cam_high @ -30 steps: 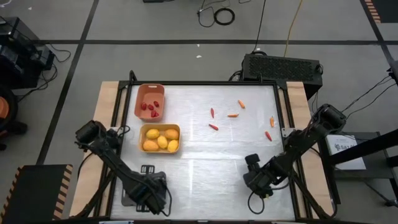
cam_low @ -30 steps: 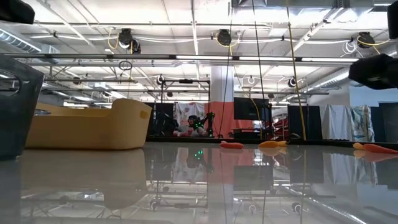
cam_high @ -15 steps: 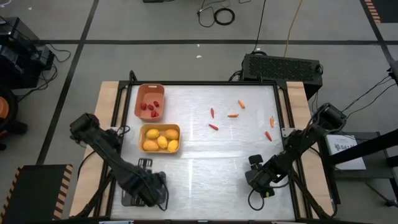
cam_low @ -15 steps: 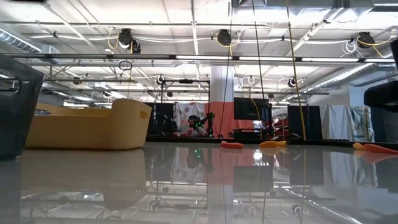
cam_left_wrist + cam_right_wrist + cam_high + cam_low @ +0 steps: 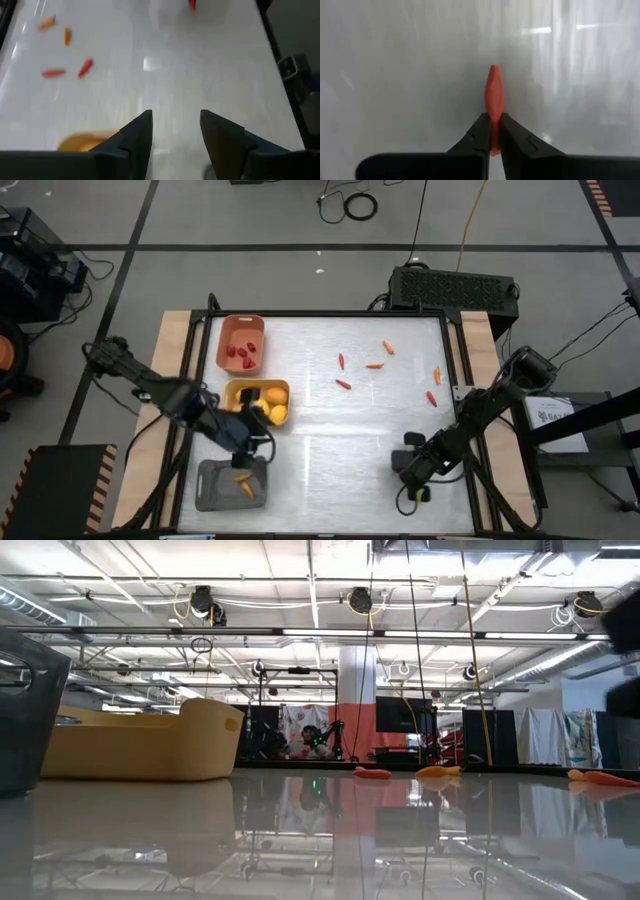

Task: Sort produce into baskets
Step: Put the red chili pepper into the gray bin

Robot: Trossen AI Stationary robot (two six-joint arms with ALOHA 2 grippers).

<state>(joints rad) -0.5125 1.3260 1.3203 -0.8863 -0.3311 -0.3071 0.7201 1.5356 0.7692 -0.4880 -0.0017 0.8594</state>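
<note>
The right gripper [image 5: 491,131] sits low over the near right part of the table [image 5: 340,430], its fingers clamped on a red stick [image 5: 493,92]. The left gripper [image 5: 172,132] hovers empty by the yellow tray [image 5: 232,388], fingers apart. Orange sticks [image 5: 242,483] lie in the grey tray [image 5: 208,492], red berries [image 5: 240,354] in the salmon tray [image 5: 241,327].

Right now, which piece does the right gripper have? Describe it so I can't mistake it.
Near the front right of the table, find the right gripper. Pinched between its fingers is a thin red chili-like stick, the only one held off the tabletop; the others lie loose farther back.
</note>
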